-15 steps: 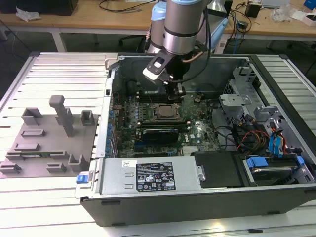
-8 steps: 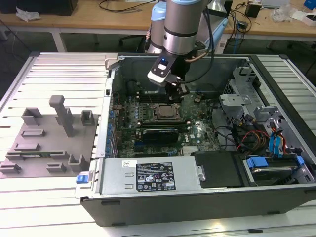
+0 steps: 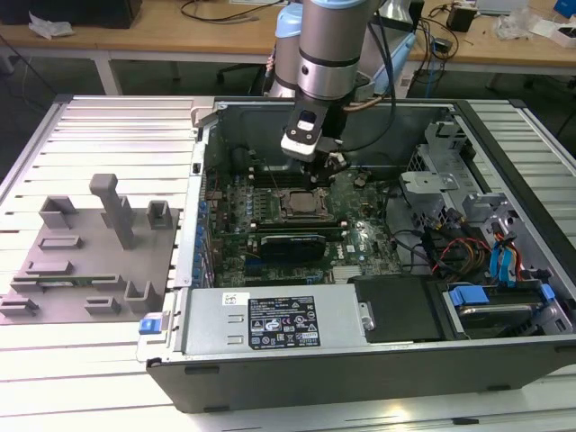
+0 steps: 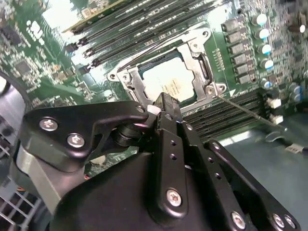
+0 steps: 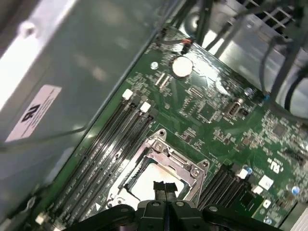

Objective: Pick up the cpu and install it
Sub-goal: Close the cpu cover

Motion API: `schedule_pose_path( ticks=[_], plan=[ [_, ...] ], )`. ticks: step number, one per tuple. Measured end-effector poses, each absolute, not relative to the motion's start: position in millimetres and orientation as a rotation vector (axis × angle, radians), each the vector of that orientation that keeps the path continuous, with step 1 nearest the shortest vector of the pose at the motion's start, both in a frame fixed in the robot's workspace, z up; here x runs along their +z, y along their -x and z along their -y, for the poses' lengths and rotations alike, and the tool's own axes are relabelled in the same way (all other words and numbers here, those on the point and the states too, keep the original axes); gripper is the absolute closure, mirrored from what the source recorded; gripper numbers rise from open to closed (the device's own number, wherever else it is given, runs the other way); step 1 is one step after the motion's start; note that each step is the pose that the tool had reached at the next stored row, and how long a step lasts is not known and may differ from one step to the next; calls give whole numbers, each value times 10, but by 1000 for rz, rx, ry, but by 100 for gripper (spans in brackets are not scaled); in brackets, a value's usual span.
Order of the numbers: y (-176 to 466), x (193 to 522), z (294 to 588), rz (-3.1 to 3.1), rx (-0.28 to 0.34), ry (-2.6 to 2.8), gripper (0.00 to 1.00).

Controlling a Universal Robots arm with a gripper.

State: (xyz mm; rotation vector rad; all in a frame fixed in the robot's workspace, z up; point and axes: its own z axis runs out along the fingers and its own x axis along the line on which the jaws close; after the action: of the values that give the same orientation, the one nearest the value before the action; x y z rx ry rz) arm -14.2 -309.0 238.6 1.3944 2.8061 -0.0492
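- The fingers (image 4: 165, 105) are pressed together with nothing between them; in the first wrist view (image 5: 159, 186) only a thin seam divides the two tips.
- The tips hang right over the cpu (image 4: 169, 81); whether they touch it I cannot tell.
- The cpu lies flat in its socket, silvery-white top up, and also shows in the first wrist view (image 5: 144, 177).
- A metal socket frame (image 4: 129, 82) surrounds the cpu on all sides.
- A thin metal rod (image 4: 245, 110) runs out from one corner of that frame, across the memory slots (image 4: 226, 113) beside it.
- More memory slots (image 4: 120, 29) line the opposite side of the socket.
- All of this sits on the green motherboard (image 5: 216, 125), which also carries a round coin battery (image 5: 181, 67) well apart from the socket.
- In the exterior view the arm (image 3: 331, 45) reaches straight down into the open computer case (image 3: 360, 369), above the socket area.
- A power supply (image 3: 270, 319) lies along the case's front edge.
- The case stands on a slatted metal table (image 3: 108, 126).
- A grey fixture block (image 3: 81, 261) rests on the table at the exterior view's left, beside the case.
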Motion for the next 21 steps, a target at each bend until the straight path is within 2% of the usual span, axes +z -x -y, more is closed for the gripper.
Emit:
schedule_pose_path(
  ticks=[21],
  plan=[
    [142, 2386, 3090, -3070, -47, -581, 89]
  ],
)
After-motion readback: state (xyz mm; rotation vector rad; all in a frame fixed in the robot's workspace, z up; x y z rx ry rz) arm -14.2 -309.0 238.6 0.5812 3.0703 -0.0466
